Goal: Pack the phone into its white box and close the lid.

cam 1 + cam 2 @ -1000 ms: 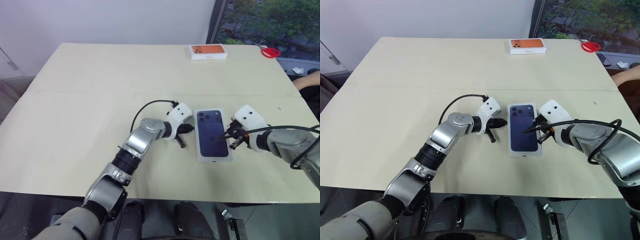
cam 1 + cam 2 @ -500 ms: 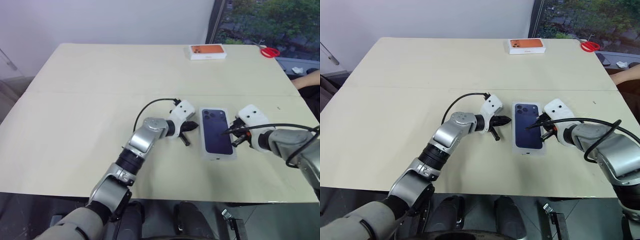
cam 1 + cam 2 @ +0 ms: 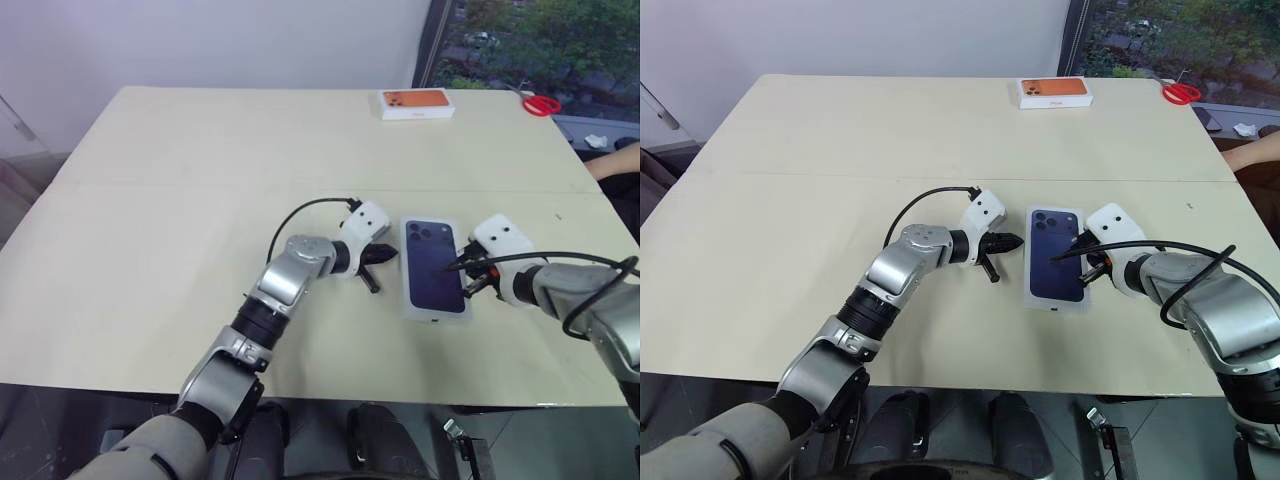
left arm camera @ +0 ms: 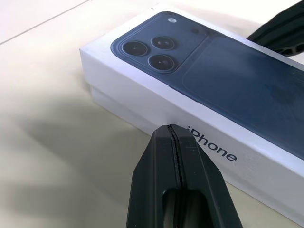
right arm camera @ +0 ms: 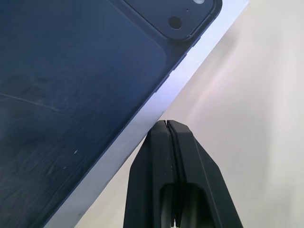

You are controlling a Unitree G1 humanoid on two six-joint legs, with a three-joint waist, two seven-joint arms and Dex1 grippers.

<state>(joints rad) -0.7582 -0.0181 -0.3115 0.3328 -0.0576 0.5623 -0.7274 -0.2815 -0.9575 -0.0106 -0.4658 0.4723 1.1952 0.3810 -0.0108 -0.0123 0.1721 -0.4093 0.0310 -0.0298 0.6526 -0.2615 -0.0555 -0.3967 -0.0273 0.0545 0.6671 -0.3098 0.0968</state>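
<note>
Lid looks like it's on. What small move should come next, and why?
Probably press the right end effector down on the lid to seat it. The lid already covers the white box, a seam shows along its side, and both end effectors are shut, the left end effector beside the box's other long side.

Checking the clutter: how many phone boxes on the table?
2: the lid-covered white box between the grippers, and an orange-topped box at the far edge.

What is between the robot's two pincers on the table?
The closed white box with the lid on top lies between the left pincer and the right pincer, seen from the head views.
</note>
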